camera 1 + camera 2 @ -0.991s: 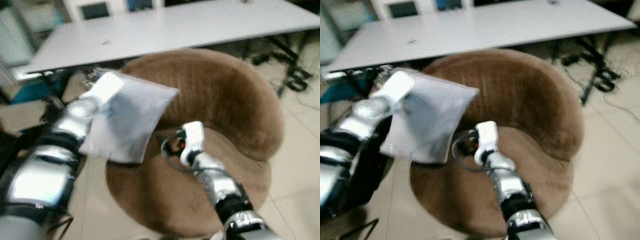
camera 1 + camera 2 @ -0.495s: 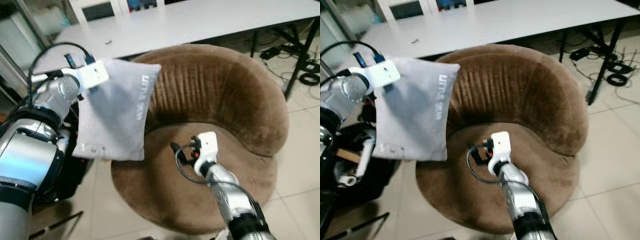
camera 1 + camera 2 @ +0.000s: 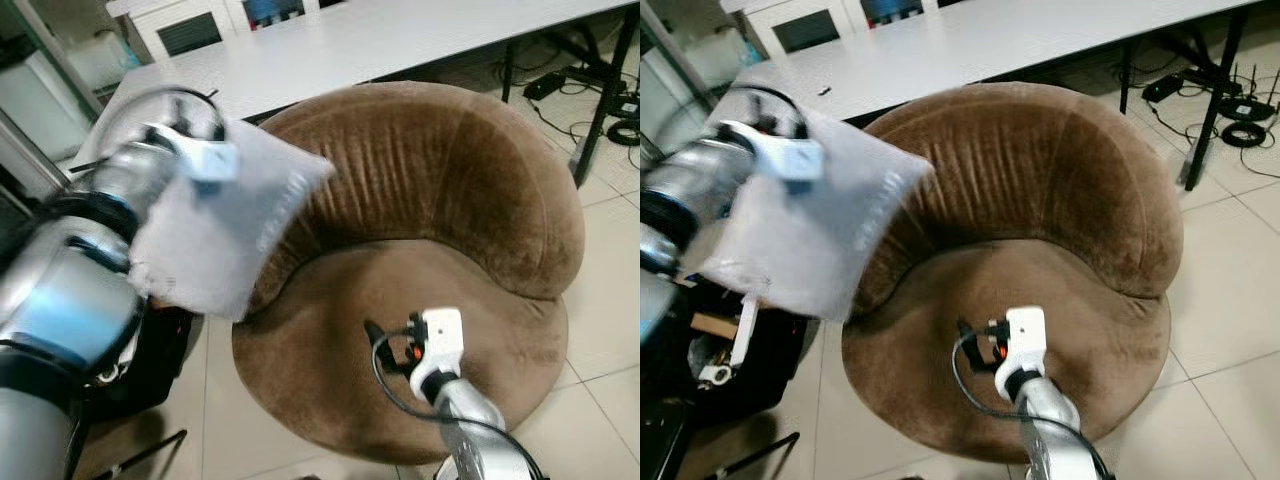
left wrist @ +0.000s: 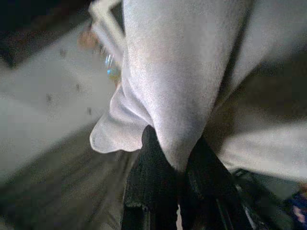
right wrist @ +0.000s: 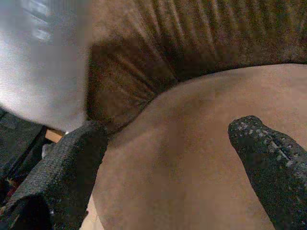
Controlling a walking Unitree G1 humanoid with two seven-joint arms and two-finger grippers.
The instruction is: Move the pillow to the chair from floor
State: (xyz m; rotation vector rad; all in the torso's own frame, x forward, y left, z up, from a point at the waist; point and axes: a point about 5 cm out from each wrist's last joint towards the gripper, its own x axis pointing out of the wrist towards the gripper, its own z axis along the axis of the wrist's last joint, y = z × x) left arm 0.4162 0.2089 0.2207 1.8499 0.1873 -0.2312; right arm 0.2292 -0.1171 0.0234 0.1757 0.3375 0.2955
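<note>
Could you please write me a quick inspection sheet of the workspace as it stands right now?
Surface: brown chair, seat bare.
Job's things: grey pillow held in the air beside the chair's left edge, off the floor.
Clutter: dark items on the floor left of the chair.
Grippers: left gripper shut on the pillow; right gripper open over the seat.
Cables: cables on the floor under the table.
Surroundings: white table behind the chair; tiled floor.

Matt grey cloth on the pillow [image 3: 215, 225], ribbed brown velvety plush on the chair [image 3: 430, 200]. Smooth white tabletop [image 3: 380, 40], glossy pale floor tiles [image 3: 610, 330]. Shiny silver metal on the left arm [image 3: 70, 290], textured black rubber on the right fingers [image 5: 72, 167].
</note>
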